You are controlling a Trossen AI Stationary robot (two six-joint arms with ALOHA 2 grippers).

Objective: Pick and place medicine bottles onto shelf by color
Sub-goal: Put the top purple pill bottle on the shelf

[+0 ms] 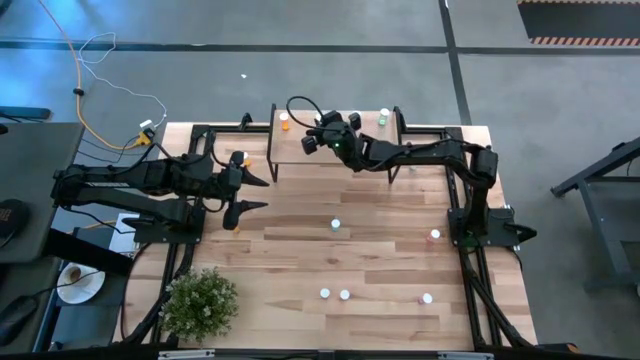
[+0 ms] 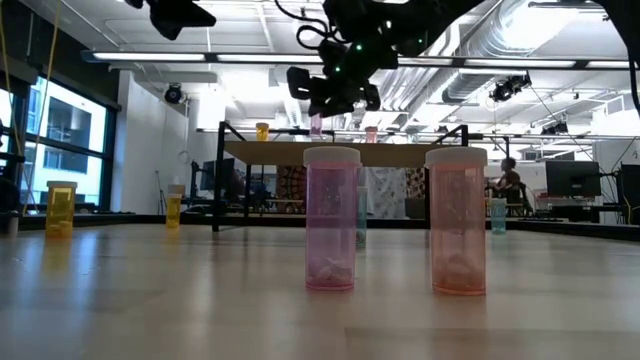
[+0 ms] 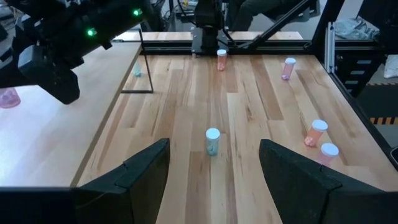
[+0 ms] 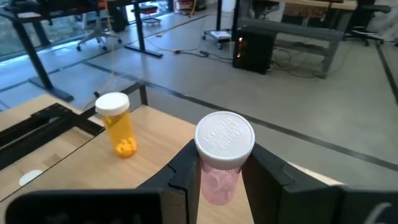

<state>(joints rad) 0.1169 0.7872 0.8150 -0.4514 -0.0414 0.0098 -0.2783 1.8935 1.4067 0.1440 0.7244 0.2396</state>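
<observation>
The light-wood shelf [image 1: 345,150] stands at the table's far edge. My right gripper [image 1: 318,137] is over the shelf's left part, shut on a pink bottle [image 4: 221,171] with a white cap. An orange bottle [image 4: 119,132] stands on the shelf just beside it, and a pale green one [image 1: 384,118] stands at the shelf's right end. My left gripper [image 1: 256,191] is open and empty over the table's left part, with a pale green bottle [image 3: 212,141] standing on the table ahead of it. Several more bottles [image 1: 335,294] stand on the tabletop. My right gripper pinches the pink bottle's body [image 4: 205,177] between its two fingers, just below the white cap [image 4: 225,138]. The bottle stands upright in the hold. Its base is at the shelf top; whether it rests there, I cannot tell.
A potted plant [image 1: 200,300] stands at the table's near left corner. Bottles stand on the table at the middle [image 1: 335,225], right [image 1: 435,235] and near right [image 1: 427,298]. An orange bottle [image 1: 238,158] stands by the left arm. A reddish-pink bottle stands near the shelf's middle.
</observation>
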